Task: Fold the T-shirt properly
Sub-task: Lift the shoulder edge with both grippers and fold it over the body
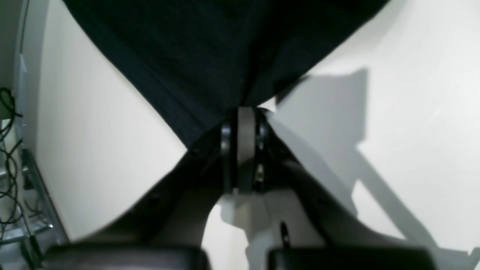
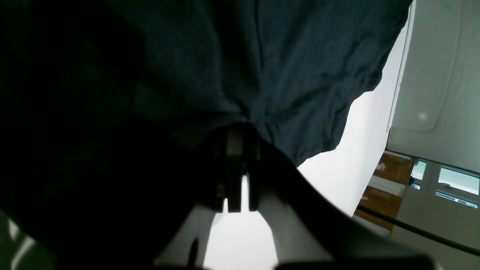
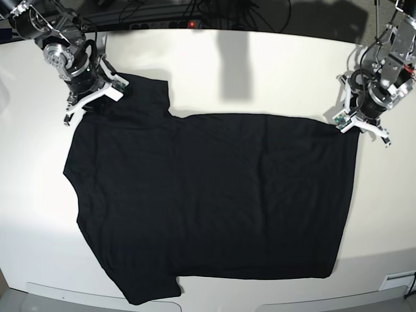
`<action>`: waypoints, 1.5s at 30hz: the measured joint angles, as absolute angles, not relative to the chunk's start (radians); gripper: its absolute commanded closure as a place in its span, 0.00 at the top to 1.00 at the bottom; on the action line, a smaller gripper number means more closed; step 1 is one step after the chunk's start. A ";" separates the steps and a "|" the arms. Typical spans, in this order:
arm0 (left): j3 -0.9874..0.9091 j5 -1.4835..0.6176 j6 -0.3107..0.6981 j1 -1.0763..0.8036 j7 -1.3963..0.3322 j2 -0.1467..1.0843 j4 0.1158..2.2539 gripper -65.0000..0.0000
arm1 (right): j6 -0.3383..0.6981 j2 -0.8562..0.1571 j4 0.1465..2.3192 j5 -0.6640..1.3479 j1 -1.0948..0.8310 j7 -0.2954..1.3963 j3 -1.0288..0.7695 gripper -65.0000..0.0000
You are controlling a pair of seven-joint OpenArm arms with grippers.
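Black T-shirt (image 3: 214,195) spread on a white table (image 3: 292,65), pinched by two grippers.

Left gripper (image 3: 351,125) clenches the shirt's hem corner, right gripper (image 3: 94,104) its sleeve side, probably to lift that edge evenly.

Both tools' fingertips (image 1: 245,150) blurred, arms (image 3: 62,55) cut off by base view's edge

This looks like a robotics lab or workshop, though which of the two cannot be told. Two black-and-white, open-framed robot arms (image 3: 385,83) work over a broad, smooth white tabletop (image 3: 299,62). Thin, tangled black cables (image 1: 12,161) hang beside a straight grey metal rail (image 1: 41,187). Beyond the table are brown, box-like shapes behind a pale frame (image 2: 392,168) and bright, pale-framed windows (image 2: 459,180).
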State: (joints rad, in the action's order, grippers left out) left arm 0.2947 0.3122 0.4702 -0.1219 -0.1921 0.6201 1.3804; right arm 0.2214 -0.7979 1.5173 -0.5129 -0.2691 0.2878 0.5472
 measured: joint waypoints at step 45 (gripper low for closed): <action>-0.138 0.056 0.484 -0.487 -0.212 0.453 1.833 0.00 | 0.094 -0.770 1.875 -0.142 -0.623 0.286 0.080 0.00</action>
State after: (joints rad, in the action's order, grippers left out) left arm -0.1375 0.0563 0.4839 -0.4870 -0.2119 0.4530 1.8328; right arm 0.0940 -0.7696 1.8751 -0.1421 -0.6231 0.2859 0.0799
